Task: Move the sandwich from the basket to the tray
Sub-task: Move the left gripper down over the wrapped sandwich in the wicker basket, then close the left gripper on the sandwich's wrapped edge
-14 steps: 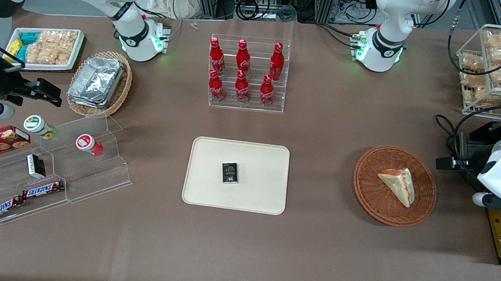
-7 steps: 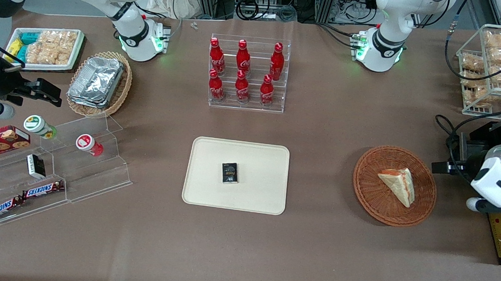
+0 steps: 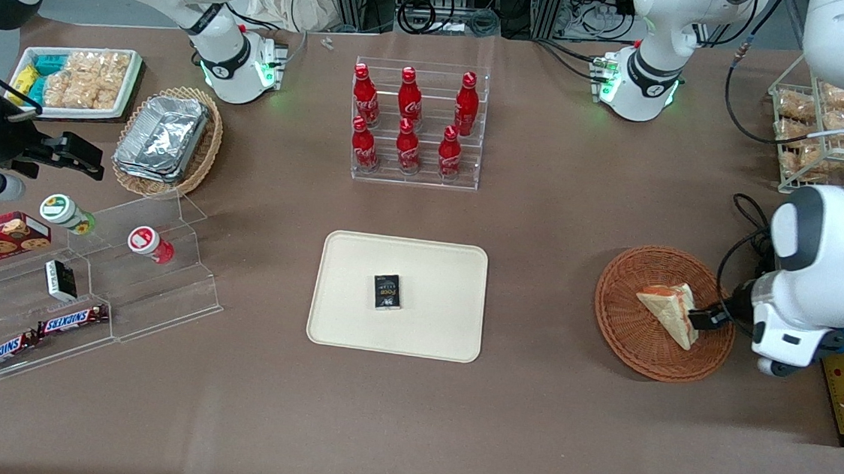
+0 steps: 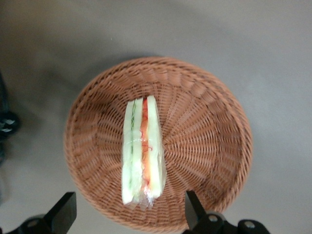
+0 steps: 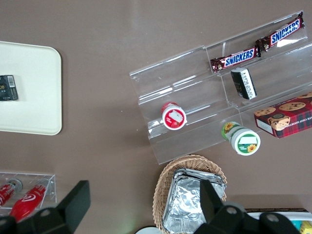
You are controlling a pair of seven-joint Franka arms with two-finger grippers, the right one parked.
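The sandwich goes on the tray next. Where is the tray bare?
The tray is bare all around the small black box at its middle. The gripper, jaws open, hovers over the sandwich in the basket.

Overhead front camera; left wrist camera looks closely down on basket (image 4: 158, 144).

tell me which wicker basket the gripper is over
The round reddish-brown basket holding the sandwich, at the working arm's end. The open gripper is above it. The tan oval basket holds foil containers.

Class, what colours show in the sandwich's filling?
Green and orange-red stripes between white bread on the sandwich, clearest in the left wrist view, with the open gripper above it.
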